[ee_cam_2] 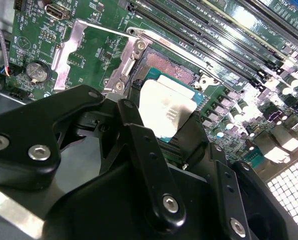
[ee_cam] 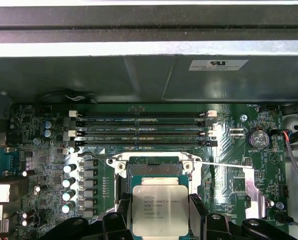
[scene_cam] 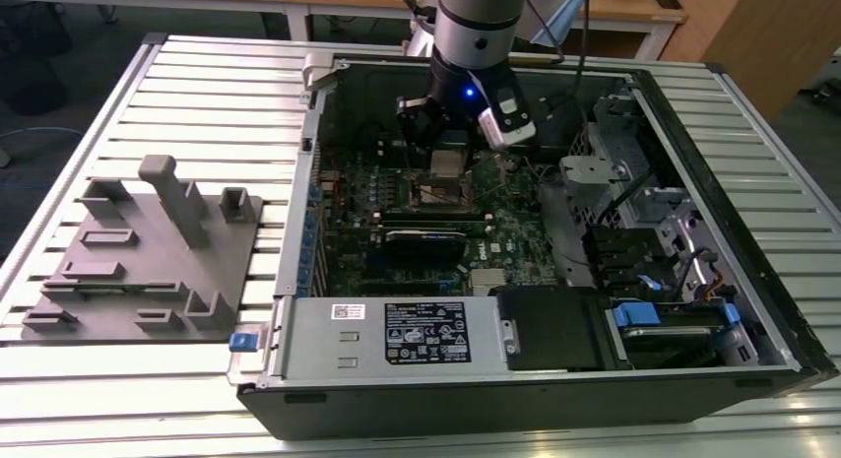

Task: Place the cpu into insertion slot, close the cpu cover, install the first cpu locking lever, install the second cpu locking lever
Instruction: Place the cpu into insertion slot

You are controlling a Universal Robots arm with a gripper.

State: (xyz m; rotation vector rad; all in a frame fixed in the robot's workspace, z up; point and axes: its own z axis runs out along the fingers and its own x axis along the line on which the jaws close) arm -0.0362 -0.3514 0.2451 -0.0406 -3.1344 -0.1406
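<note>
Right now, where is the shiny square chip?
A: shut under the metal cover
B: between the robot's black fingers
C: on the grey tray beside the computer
B: in the first wrist view the cpu sits clamped between the gripper's two black fingers, close to the insertion slot.

**Soft overhead light, hot glare on metal**

In the exterior view, even light from above brightens the slatted table [scene_cam: 197, 84], while the inside of the computer case [scene_cam: 499, 409] lies in shadow. A small blue lamp [scene_cam: 470, 92] glows on the arm. In the second wrist view, glare washes the cpu [ee_cam_2: 166, 107] nearly white and flares across the memory slots [ee_cam_2: 244, 20]. The gripper [ee_cam_2: 164, 122] holding the cpu shows dark and shaded.
</note>
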